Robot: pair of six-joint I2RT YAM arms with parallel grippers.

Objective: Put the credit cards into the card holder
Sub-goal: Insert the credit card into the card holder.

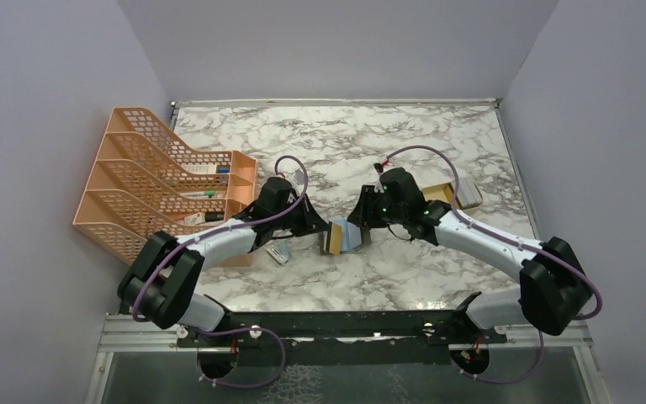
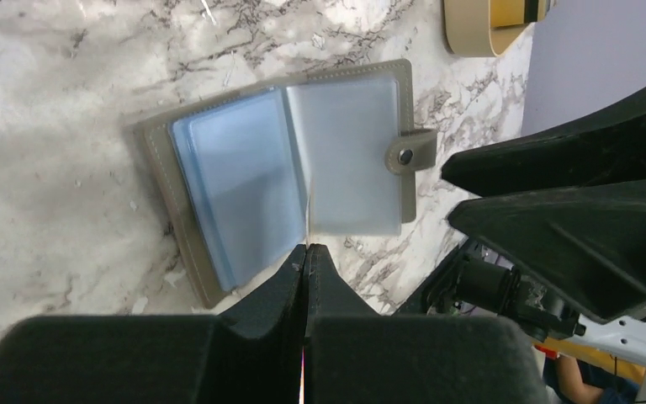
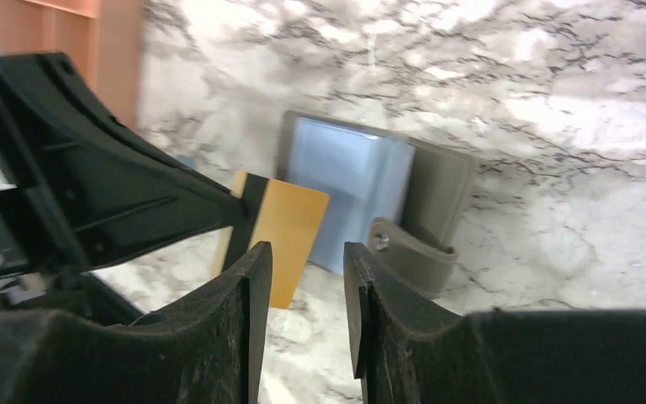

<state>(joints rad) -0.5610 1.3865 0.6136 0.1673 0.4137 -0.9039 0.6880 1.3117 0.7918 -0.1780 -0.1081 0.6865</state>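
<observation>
Gold credit card (image 3: 290,227) sits pinched in the left gripper (image 2: 307,250), edge-on; the open card holder (image 2: 303,160) lies flat at its twelve o'clock, spine running twelve-to-six. Right gripper (image 3: 307,261) hovers half-parted, empty.

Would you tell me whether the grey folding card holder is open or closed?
Open: the grey card holder lies spread, light blue pockets showing, snap tab unfastened.
</observation>
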